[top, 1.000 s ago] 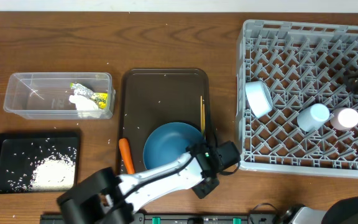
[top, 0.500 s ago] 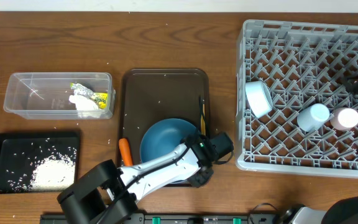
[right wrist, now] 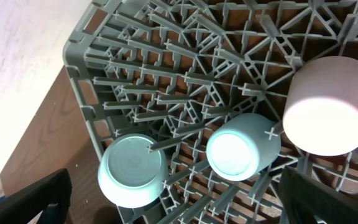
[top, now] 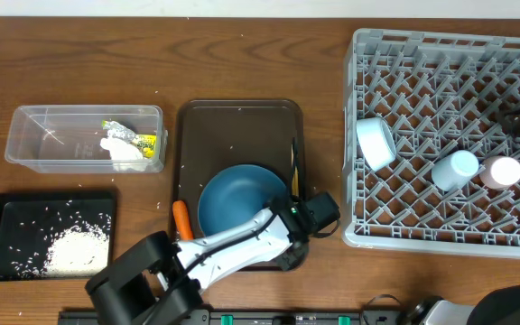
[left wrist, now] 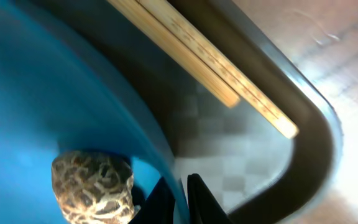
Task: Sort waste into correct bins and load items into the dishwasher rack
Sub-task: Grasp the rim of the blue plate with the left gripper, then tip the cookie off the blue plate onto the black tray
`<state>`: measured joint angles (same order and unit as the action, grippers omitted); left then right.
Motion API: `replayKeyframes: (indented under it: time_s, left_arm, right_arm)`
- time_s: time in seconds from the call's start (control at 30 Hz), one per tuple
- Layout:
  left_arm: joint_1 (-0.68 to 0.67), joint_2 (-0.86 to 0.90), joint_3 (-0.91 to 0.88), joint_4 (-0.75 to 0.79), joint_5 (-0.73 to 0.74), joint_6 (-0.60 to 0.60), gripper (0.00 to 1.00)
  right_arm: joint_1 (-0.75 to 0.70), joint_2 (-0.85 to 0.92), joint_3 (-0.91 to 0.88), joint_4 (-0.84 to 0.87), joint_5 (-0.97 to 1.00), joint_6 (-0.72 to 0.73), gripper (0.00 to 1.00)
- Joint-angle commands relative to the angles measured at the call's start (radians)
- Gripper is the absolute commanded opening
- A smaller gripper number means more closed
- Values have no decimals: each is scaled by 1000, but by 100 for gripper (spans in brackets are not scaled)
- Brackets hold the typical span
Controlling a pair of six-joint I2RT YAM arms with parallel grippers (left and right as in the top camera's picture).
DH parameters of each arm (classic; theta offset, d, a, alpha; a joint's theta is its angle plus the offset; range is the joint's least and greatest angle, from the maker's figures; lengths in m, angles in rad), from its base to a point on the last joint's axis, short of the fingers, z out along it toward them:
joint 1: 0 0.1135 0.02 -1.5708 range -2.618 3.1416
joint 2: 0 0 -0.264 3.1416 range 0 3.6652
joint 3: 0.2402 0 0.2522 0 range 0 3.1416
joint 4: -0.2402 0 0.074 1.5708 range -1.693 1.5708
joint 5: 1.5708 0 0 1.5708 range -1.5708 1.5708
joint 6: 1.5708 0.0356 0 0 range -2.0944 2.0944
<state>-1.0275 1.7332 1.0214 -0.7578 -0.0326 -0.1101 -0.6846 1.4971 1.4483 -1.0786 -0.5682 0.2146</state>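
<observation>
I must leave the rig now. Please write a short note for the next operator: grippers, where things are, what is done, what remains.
Left gripper: shut on the rim of the blue plate, which is on the brown serving tray with the brown food piece on it.
Right gripper: open above the rack.
Done: white bowl, light blue cup, pink cup in rack; tissue, wrapper in clear tub; rice in black tray.
To do: blue plate, chopsticks, carrot, brown food piece.

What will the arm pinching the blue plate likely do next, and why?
Probably lift the blue plate gently, keeping it level: the left end effector is shut on its rim, and a brown food piece sits on it, likely needing emptying before racking.
</observation>
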Motion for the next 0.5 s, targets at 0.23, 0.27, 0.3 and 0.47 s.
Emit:
replayKeyframes:
  time_s: [0.23, 0.27, 0.3, 0.47]
  left_arm:
    - [5, 48, 5, -10, -63, 24, 6]
    - [5, 47, 16, -25, -66, 24, 6]
    - [5, 41, 35, -49, -66, 24, 6]
    - [5, -14, 215, -232, -66, 18, 6]
  right_arm:
    - [30, -3, 2, 0, -4, -21, 99]
    - [30, -3, 2, 0, -4, -21, 99]
    - [30, -3, 2, 0, -4, -21, 99]
    - [30, -3, 2, 0, -4, -21, 99]
